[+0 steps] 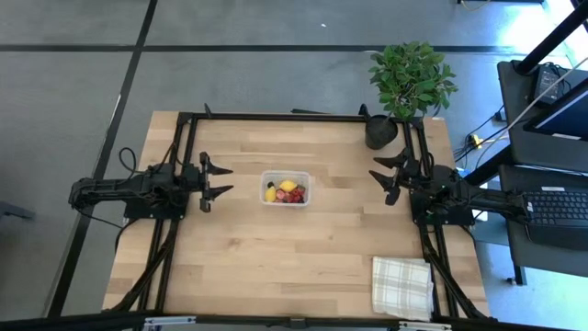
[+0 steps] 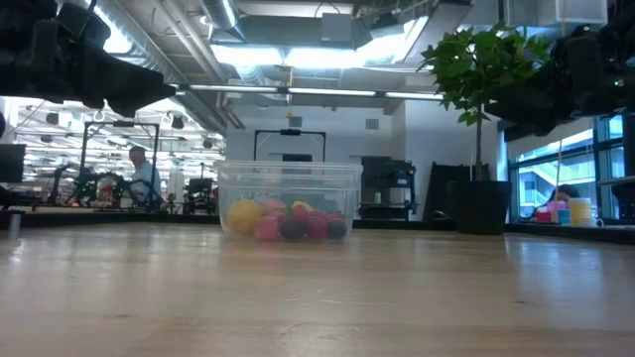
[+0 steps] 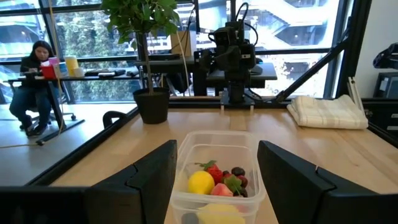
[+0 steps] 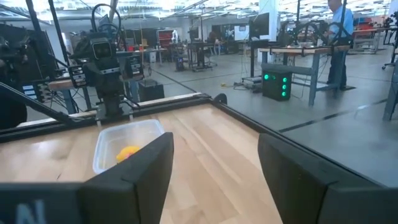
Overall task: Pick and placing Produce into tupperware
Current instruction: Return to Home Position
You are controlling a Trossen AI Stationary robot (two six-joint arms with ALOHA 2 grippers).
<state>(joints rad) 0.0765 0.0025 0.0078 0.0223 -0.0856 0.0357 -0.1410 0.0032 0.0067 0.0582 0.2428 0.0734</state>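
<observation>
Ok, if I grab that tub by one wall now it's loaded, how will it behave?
It would probably flex: the tupperware looks like thin clear plastic. It is likely light, since the produce only covers its bottom. Those round pieces could roll to one side if it tilts.

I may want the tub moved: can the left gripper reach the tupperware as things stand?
Probably yes: the left gripper is open and faces the tupperware across bare table, nothing between them. The right gripper waits opposite.
</observation>
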